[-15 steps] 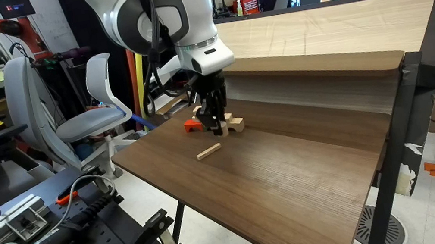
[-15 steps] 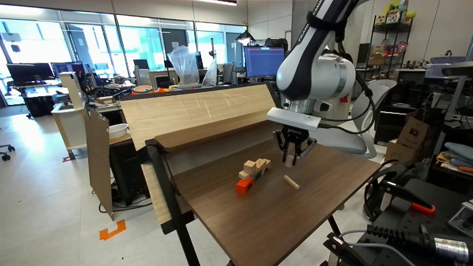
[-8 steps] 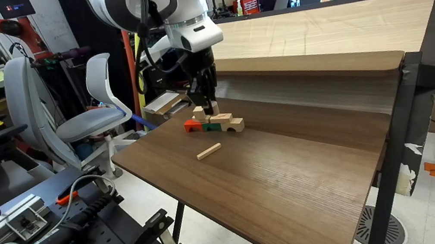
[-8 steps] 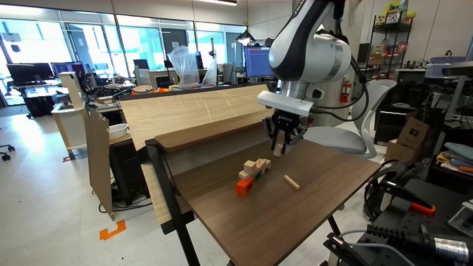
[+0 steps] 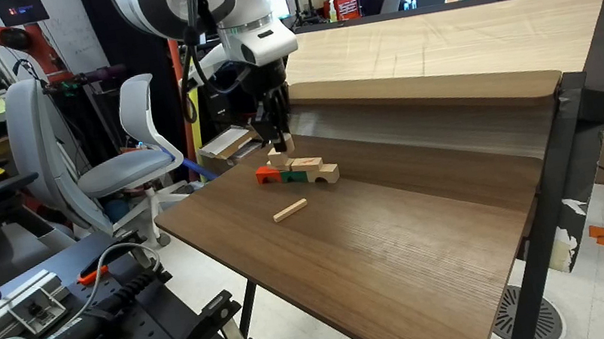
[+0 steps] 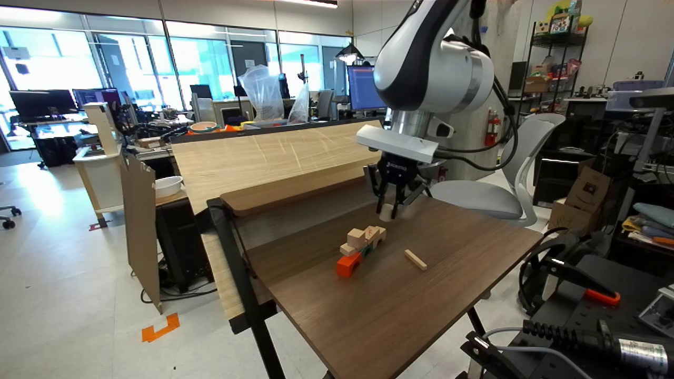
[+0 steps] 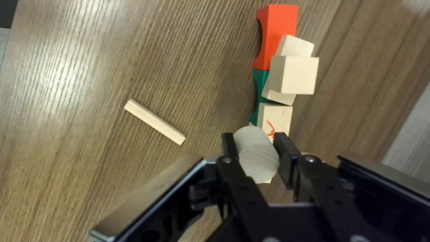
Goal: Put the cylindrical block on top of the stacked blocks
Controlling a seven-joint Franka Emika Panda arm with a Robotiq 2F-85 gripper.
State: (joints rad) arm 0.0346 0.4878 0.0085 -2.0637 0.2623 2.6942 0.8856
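The cylindrical block (image 7: 258,161) is a short light-tan wooden cylinder held between my two fingers. My gripper (image 7: 254,143) is shut on it. In both exterior views the cylindrical block (image 6: 386,212) (image 5: 289,143) hangs above the table in my gripper. The stacked blocks (image 6: 356,238) stand on the table: an orange-red arch, a green arch and a tan arch at the bottom, with tan blocks on top and a tan cube highest. In the wrist view the stacked blocks (image 7: 300,74) lie ahead of the fingers; the cylinder covers their near end.
A thin pale bar block (image 7: 154,121) lies on the brown table (image 5: 400,251) beside the stack. A raised wooden shelf (image 5: 423,89) runs along the table's back. An office chair (image 6: 474,199) stands past the table edge.
My gripper has risen from low near the table with the cylinder in its fingers. In both exterior views it has moved up and left. The stacked blocks and bar have not moved.
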